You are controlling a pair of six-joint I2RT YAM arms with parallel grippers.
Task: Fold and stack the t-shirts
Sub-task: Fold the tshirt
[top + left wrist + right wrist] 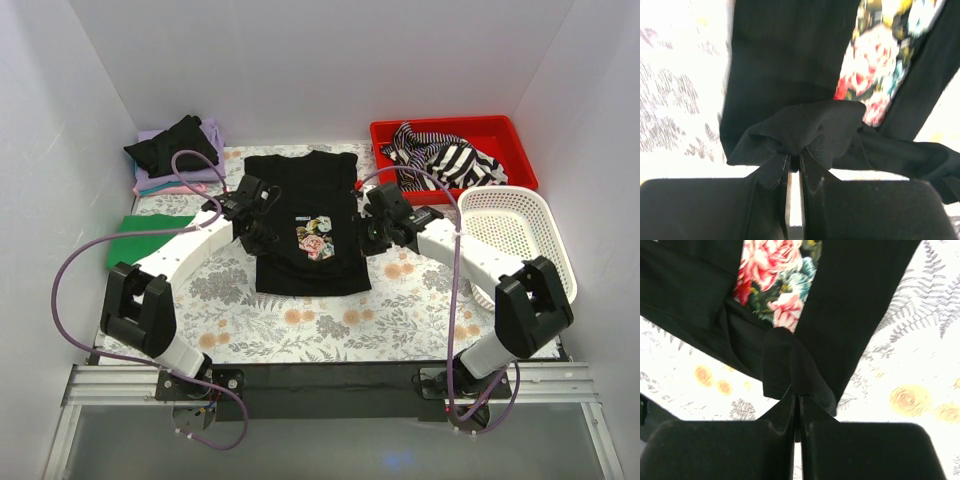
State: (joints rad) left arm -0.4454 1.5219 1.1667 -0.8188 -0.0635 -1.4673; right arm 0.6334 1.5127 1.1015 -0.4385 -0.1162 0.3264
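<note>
T-shirt stack [178, 150], black on lilac and pink, sits well outside the left fingers [258, 236], a green shirt [150, 240] nearer. Left and right fingers [370, 235] each clamp a side of the print shirt [300, 190], spread on the bench [300, 320] between them, mid-fold. Beyond the right fingers a striped shirt [440, 155] waits crumpled in a red bin [505, 135], not yet folded.

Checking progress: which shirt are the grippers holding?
The black flower-print shirt, pinched at both sides. The striped shirt, green shirt and back-left pile lie untouched.

Matt black cloth t-shirt [300, 200]; glossy red plastic bin [505, 135].
</note>
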